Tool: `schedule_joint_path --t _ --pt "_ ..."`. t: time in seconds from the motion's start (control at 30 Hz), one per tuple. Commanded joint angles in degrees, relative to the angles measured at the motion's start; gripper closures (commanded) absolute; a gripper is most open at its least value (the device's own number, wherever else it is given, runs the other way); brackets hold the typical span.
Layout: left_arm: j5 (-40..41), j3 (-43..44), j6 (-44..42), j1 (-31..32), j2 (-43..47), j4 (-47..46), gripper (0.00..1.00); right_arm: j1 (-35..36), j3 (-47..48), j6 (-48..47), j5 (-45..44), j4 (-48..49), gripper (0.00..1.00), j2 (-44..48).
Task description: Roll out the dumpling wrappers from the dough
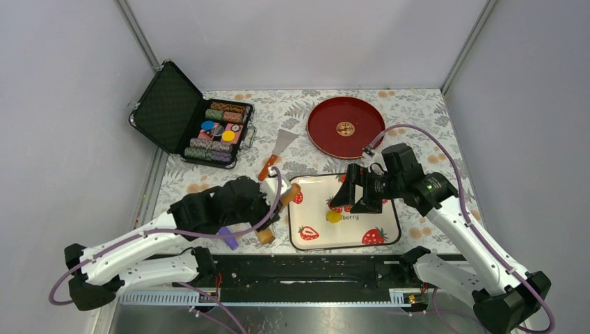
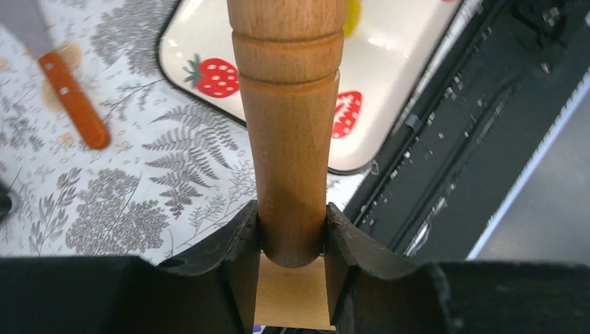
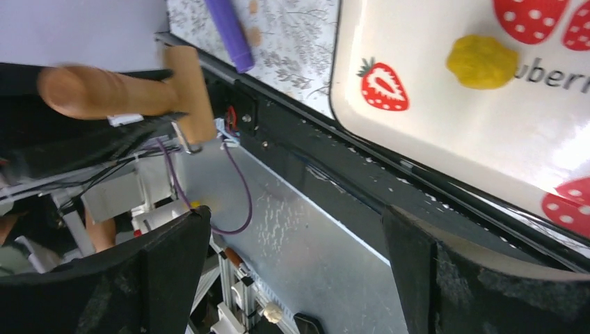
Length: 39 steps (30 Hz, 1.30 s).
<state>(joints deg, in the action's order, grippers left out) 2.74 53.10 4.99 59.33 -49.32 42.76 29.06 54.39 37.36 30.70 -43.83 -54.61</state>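
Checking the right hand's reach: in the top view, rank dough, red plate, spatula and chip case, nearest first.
1. dough, on the tray beside the right hand
2. red plate, behind it
3. spatula, back left
4. chip case, far left corner

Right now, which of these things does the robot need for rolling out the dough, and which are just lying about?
For the job: the yellow dough, the strawberry tray it lies on, the wooden rolling pin clamped in the left fingers.
Lying about: the open poker chip case, the orange-handled scraper, the red plate, the purple stick beside the left arm.
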Motion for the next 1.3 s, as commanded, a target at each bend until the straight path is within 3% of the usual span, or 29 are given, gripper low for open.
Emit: schedule_joint_path --t 0.0,0.2,0.5,0.77,1.27 --pt "0.59 0.44 -4.19 5.65 -0.51 -4.1 1.0 -0.39 2.19 0.19 8.99 4.07 0.0 -1.04" --pt "2.51 3.71 -3.94 10.25 -6.65 -2.84 1.0 -0.05 -1.12 5.05 17.04 11.58 0.02 -3.06" --pt "3.83 6.09 -4.02 14.94 -12.38 -3.99 1.0 6.38 -1.52 10.02 18.65 20.76 0.06 -9.63" --pt "4.7 6.31 -2.87 16.71 -13.3 -4.32 1.0 12.72 -4.17 14.2 18.46 29.03 0.2 -14.33" --pt "6.45 6.19 -3.39 17.84 -13.87 -4.29 1.0 16.07 -5.97 14.63 18.5 29.64 0.35 -16.56"
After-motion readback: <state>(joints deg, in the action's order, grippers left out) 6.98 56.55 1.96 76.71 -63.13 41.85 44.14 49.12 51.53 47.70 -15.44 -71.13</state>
